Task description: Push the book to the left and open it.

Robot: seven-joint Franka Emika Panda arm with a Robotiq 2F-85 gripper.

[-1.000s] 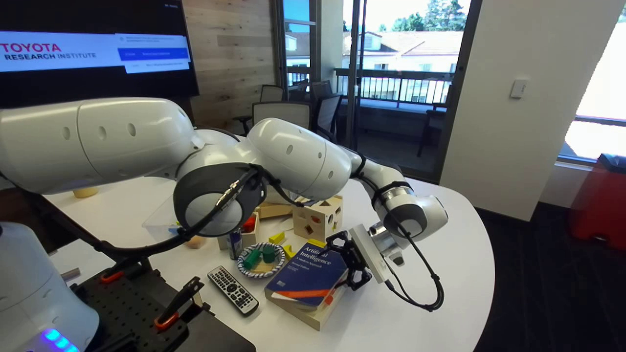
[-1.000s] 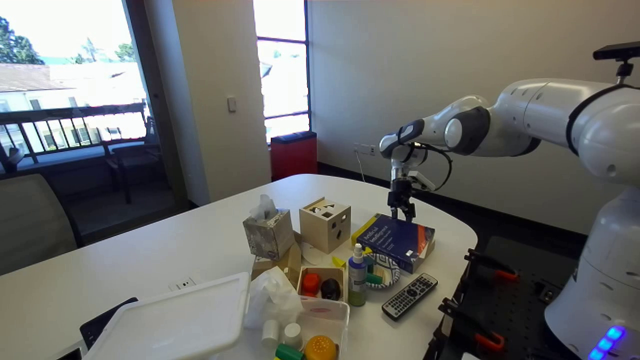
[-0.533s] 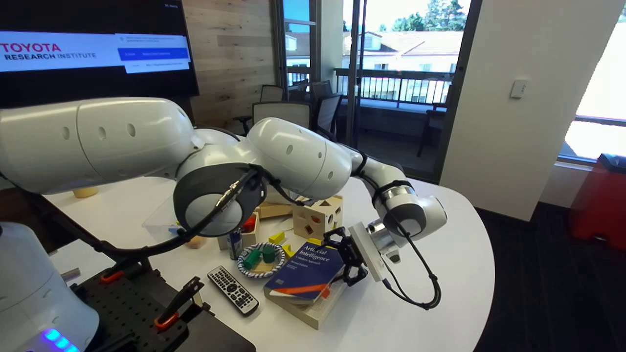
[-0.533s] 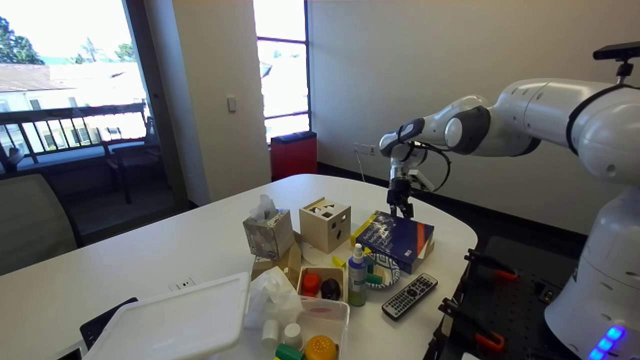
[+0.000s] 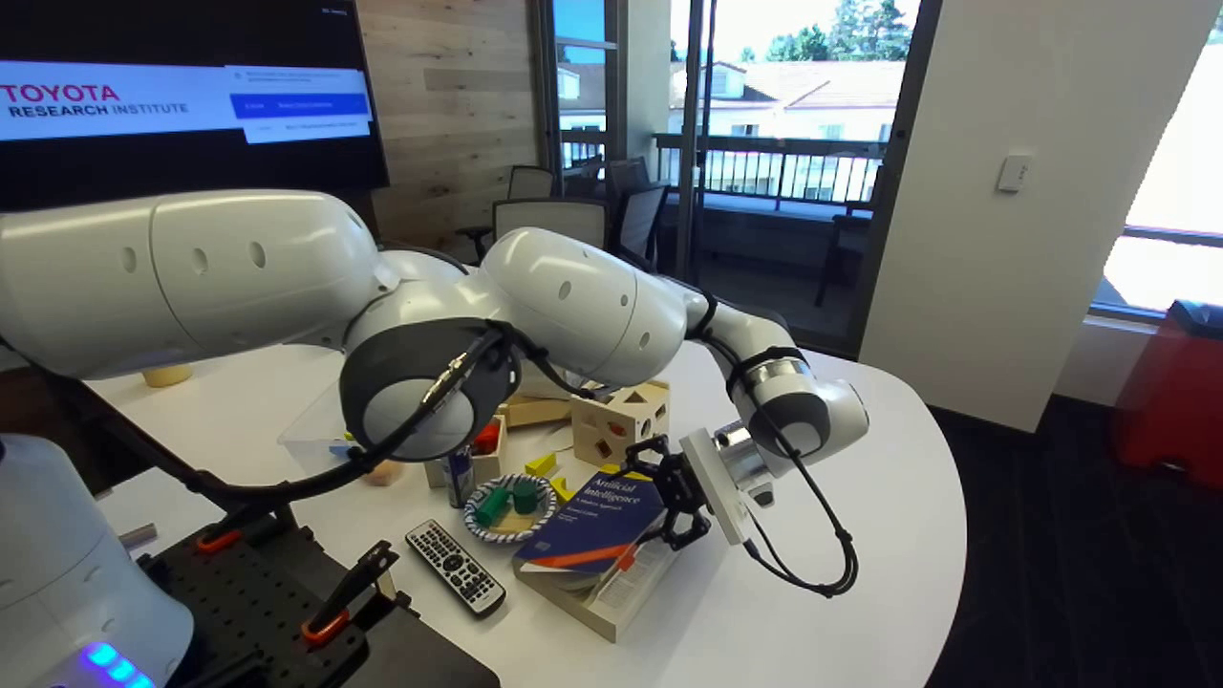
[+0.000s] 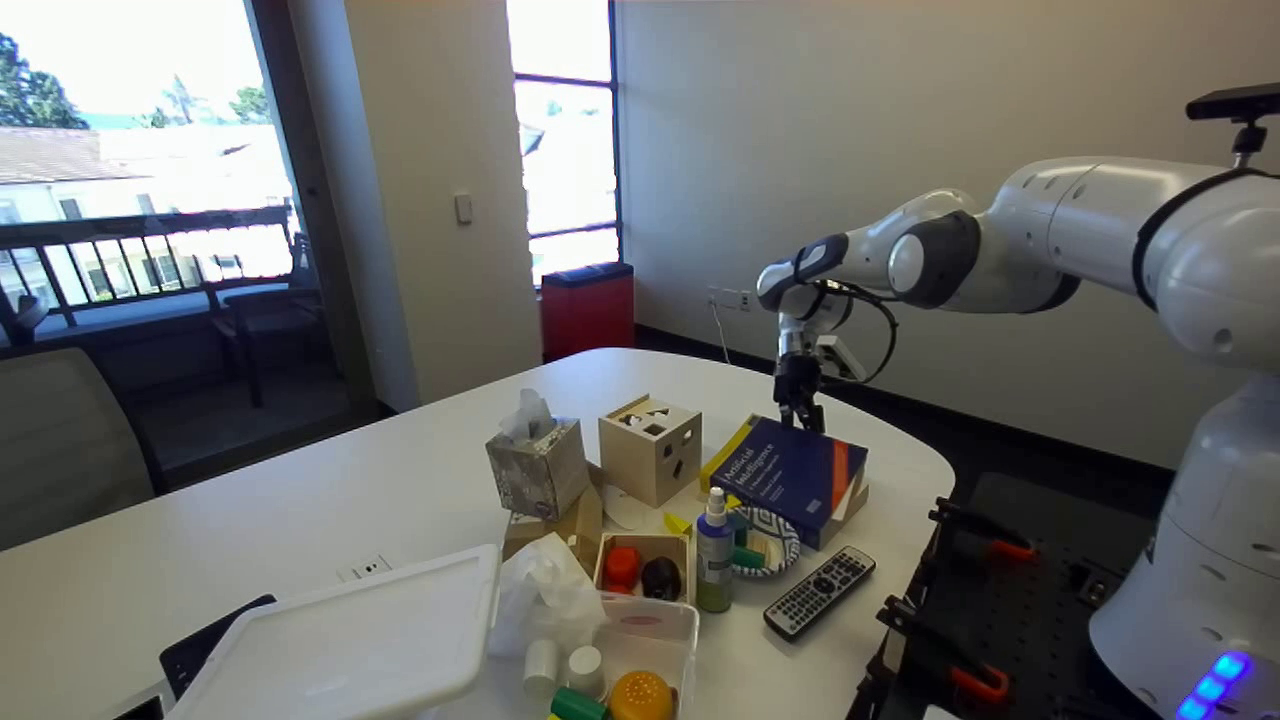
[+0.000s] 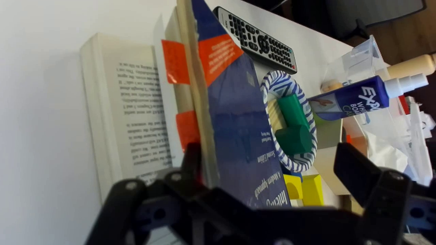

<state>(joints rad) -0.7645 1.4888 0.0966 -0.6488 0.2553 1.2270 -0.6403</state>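
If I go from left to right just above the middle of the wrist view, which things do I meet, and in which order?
White tabletop, the book's printed page, its lower orange tab, its blue cover, the striped bowl, the spray bottle.

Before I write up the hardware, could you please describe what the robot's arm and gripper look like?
The arm is glossy white with rounded segments, dark grey joint covers and a silver collar near its end. Black cables are strapped along it. Blue lights glow on the pale base. The gripper is black with two jointed fingers; a flat white housing is mounted beside it.
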